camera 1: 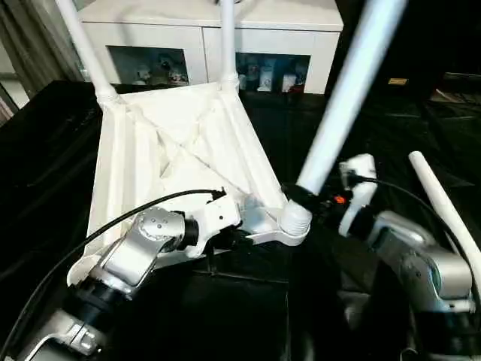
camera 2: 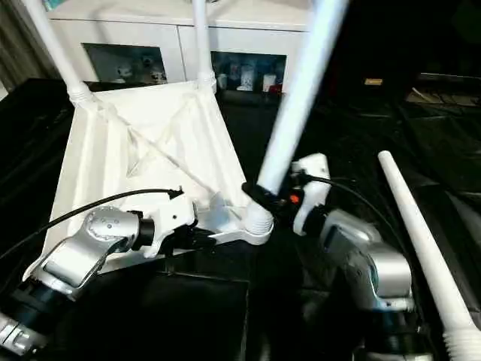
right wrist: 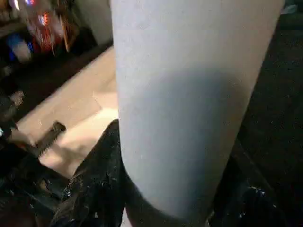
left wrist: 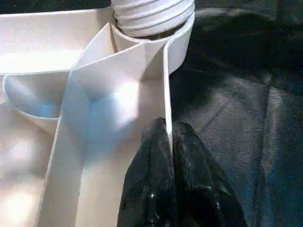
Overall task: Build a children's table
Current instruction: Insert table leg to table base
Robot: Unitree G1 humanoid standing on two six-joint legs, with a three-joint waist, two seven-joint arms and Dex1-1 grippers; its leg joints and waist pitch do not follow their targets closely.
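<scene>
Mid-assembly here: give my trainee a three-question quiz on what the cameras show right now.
1. True or false: the left gripper is pinching the table top's edge wall.
2. How many legs already stand in far corner sockets?
3. The right gripper is closed around: A) the loose leg B) the near-corner leg C) nothing.

Key: 1 true; 2 two; 3 B.

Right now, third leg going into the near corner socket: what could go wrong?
1. The third leg leans well off upright at the near corner socket; its ribbed end could cross-thread or jam.
2. The left gripper pinches just the table top's thin side wall; torque from the right gripper could slip it.
3. The spare leg lies beside the right arm and could be knocked.
</scene>
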